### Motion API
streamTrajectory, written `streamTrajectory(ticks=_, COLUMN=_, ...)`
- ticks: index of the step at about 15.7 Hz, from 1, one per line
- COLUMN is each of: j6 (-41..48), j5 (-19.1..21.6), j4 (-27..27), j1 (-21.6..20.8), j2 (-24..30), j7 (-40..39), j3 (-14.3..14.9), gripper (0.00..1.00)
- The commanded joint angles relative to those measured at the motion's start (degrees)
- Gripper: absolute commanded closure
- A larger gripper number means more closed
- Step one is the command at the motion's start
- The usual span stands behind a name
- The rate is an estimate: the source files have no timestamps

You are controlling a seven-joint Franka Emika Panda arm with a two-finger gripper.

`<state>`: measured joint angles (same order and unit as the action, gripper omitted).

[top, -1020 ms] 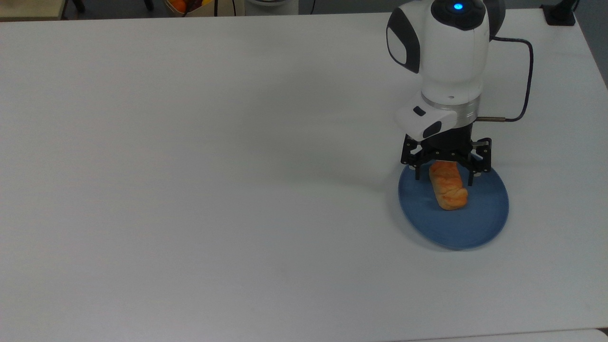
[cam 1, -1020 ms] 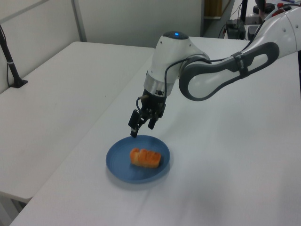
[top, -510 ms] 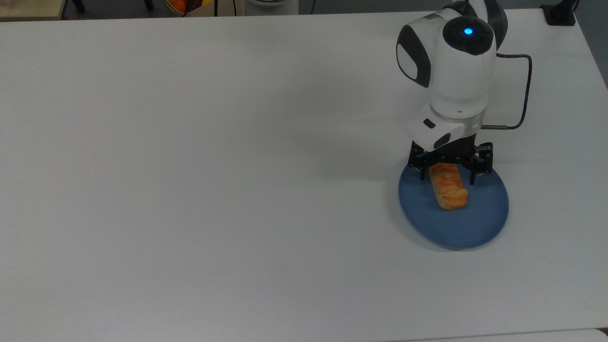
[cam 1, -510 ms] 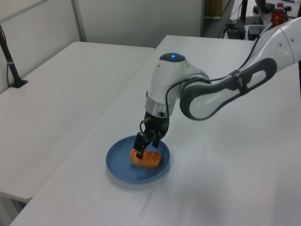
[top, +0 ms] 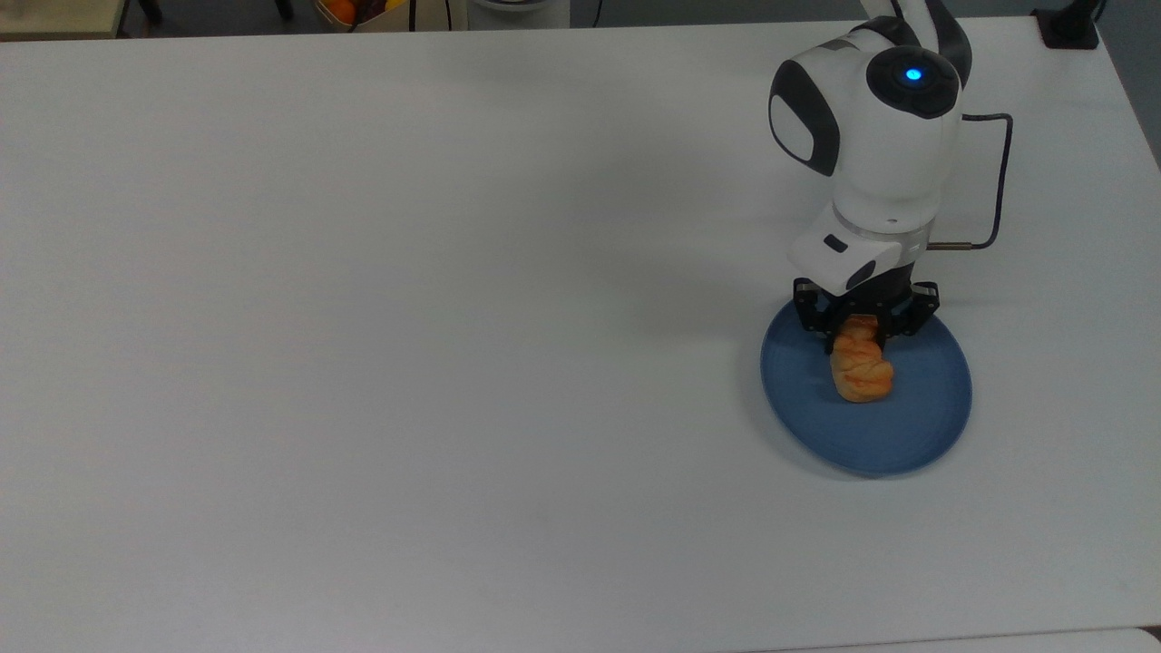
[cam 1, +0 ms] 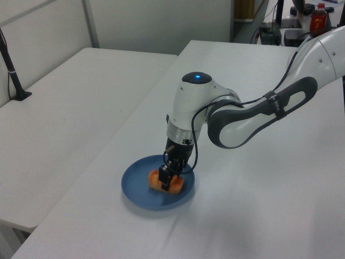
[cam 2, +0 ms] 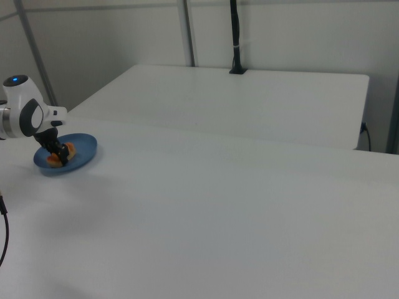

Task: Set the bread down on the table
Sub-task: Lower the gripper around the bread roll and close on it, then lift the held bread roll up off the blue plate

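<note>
Top view: white desk (top: 408,317), blue plate (top: 916,426) near the top view's right edge, robot arm (top: 871,154) above the plate's far side.
Bread: bread (top: 862,367) lies on the plate, long axis running toward the camera's bottom edge, middle under the tool; not on the bare desk.
Tool: tool (top: 857,334) is down at the bread's middle, black fingers (top: 827,337) narrowed and pressed on both sides of it, gripping the bun.
Left view: tool (cam 1: 170,181) points straight down into the plate (cam 1: 137,186); bread (cam 1: 155,180) shows orange on either side of the fingers, resting on the plate.
Right view: plate (cam 2: 84,152) sits at the right view's far left, tool (cam 2: 60,157) on the bread (cam 2: 68,151), both small.
Arm: white wrist housing with a blue light on top; dark cable (top: 998,181) loops off its side toward the top view's right.
Background: second white desk (cam 1: 59,124) stands beside the first one, on the left view's left.
</note>
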<state>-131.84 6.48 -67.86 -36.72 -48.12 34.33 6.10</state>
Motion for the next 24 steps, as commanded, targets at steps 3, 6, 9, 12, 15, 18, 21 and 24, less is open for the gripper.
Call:
streamTrajectory(ticks=3, j6=0.1, j5=-2.8, j4=-1.0, j1=-0.2, j2=2.5, j7=-1.5, j3=0.3, gripper=1.00)
streamTrajectory(ticks=6, j6=0.3, j5=-2.4, j4=-5.0, j1=0.2, j2=8.6, j7=-1.5, j3=0.2, gripper=1.00)
streamTrajectory(ticks=9, j6=0.4, j5=-2.5, j4=-12.4, j1=3.0, j2=17.9, j7=-1.5, j3=-2.9, gripper=1.00)
streamTrajectory(ticks=12, j6=0.7, j5=-2.7, j4=-21.8, j1=7.0, j2=28.3, j7=-1.5, j3=-7.7, gripper=1.00)
streamTrajectory(ticks=15, j6=1.9, j5=-2.4, j4=-31.6, j1=10.2, j2=38.1, j7=-1.3, j3=-12.0, gripper=1.00)
streamTrajectory(ticks=18, j6=8.2, j5=-2.2, j4=-38.6, j1=13.4, j2=44.7, j7=-1.5, j3=-15.7, gripper=1.00)
streamTrajectory(ticks=21, j6=9.8, j5=-2.2, j4=-44.8, j1=13.6, j2=47.3, j7=-2.2, j3=-17.9, gripper=1.00)
streamTrajectory(ticks=24, j6=9.7, j5=-2.2, j4=-48.2, j1=13.5, j2=46.5, j7=-2.5, j3=-19.3, gripper=1.00)
